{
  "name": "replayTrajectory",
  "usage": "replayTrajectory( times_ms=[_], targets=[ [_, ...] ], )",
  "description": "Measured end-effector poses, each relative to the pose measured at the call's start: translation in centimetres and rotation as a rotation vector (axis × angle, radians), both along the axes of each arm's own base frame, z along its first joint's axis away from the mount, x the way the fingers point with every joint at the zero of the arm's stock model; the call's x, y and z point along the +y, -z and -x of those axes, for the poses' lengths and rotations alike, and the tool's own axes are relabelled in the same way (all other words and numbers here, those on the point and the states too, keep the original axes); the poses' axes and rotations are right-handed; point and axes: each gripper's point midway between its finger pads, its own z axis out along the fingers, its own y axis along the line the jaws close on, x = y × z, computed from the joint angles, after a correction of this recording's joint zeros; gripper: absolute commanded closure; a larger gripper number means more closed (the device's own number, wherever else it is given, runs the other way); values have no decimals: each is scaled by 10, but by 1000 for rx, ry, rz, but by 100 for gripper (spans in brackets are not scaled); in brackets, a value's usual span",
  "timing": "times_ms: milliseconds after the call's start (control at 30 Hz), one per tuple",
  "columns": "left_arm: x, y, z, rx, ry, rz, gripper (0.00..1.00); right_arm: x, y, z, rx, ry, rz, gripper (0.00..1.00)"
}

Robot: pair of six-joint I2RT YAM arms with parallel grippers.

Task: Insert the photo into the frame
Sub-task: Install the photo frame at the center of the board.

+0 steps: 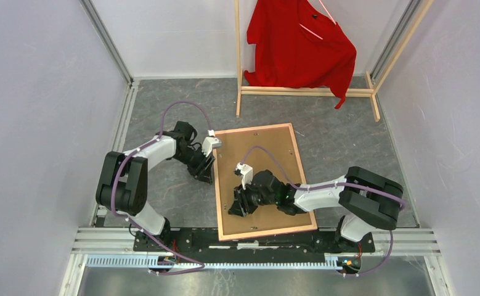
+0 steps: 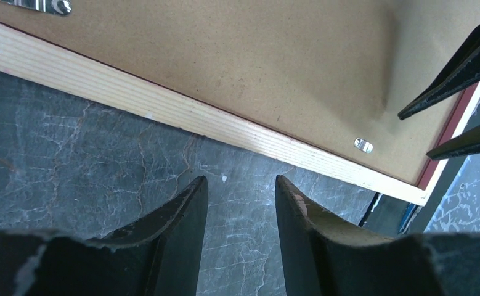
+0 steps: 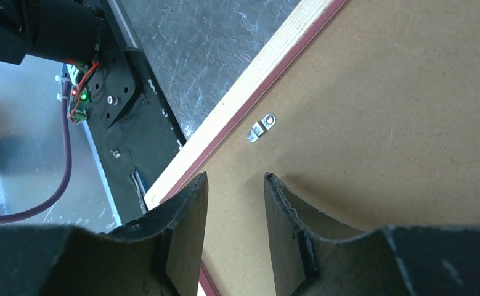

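Half-parted and empty, the left tool (image 2: 240, 185) is hovering over the desk (image 2: 71, 185) just beside the frame's (image 2: 163, 105) left long edge. The right tool (image 3: 234, 179), equally half-open and empty, is hanging above the backing board (image 3: 379, 123) near a metal clip (image 3: 262, 126). The frame is lying face down with its long axis running away from the arms, and the photo is not showing.

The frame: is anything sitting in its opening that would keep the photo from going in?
Yes. The brown backing board fills the back of the frame, which lies face down, and a metal tab rests on the board's edge. The photo shows in no view, so it may already lie underneath.
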Motion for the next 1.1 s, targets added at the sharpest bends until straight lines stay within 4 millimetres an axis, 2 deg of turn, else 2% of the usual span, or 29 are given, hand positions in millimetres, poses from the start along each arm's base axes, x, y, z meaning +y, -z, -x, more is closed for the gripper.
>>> replayTrajectory(
  times_ms=[133,267,400,667,1100],
  targets=[
    [-2,0,-3,-16,6,2,48,5,-3,-1,-7,-2,-24,55],
    [-4,1,-3,-25,17,-4,48,7,6,1,-1,-6,-12,56],
    [-5,4,-6,-48,30,-30,48,12,6,0,-3,-11,-25,56],
    [0,12,-12,-72,31,-83,48,19,6,-1,-6,-11,-35,57],
    [1,13,-13,-78,32,-91,49,26,8,-5,-10,-7,-34,62]
  ],
)
